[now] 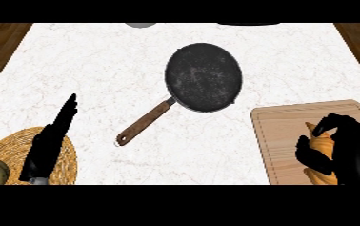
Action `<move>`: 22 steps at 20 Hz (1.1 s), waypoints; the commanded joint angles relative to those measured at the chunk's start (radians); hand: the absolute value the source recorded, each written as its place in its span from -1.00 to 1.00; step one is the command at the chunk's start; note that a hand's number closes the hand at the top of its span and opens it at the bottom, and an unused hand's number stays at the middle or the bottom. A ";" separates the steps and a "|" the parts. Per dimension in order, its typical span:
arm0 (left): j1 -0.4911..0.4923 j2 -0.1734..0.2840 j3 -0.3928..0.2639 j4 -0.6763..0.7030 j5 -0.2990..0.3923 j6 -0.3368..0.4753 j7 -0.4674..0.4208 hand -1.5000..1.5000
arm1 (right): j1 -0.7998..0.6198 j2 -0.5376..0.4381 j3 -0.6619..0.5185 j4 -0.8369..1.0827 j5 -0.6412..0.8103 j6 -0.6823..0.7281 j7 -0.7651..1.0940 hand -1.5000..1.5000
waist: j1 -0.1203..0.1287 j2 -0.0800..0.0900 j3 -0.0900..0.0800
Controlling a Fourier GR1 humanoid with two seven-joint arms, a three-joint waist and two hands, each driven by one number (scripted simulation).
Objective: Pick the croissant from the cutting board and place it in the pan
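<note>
Croissant (324,146) lies on the cutting board (281,139) at the lower right of the frame, with the right hand (339,149) curled round it, fingers clamped on the pastry. The grasp step looks in hand. Next it seems to need a lift and a carry up-left to the pan (204,77) at centre. The left hand (49,144) rests at lower left, fingers straight.

The golden-brown croissant (323,148) lies on the light wooden cutting board (281,134), inside the curl of the right hand (336,146), whose fingers and thumb close round it and hide much of it; one pointed end pokes out above the thumb. The black round pan (204,77), its inside speckled grey, sits up and left of that hand, its brown wooden handle (144,122) angled down-left.
</note>
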 commanded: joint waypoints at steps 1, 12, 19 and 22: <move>-0.048 0.003 0.022 0.039 0.008 -0.007 0.004 0.00 | -0.085 0.041 0.098 -0.117 0.234 0.068 0.197 1.00 | 0.006 0.007 0.002; -0.069 -0.017 0.002 0.030 -0.009 -0.024 0.031 0.00 | -0.602 0.388 -0.062 0.355 0.213 0.064 0.032 1.00 | 0.032 0.016 0.005; -0.050 -0.030 -0.021 0.000 -0.018 -0.033 0.021 0.00 | -0.781 0.482 -0.266 0.775 0.162 -0.169 -0.125 1.00 | 0.052 0.022 0.006; -0.016 -0.034 -0.027 -0.015 -0.034 -0.025 0.004 0.00 | -0.828 0.518 -0.291 0.988 0.170 -0.278 -0.195 1.00 | 0.056 0.023 0.006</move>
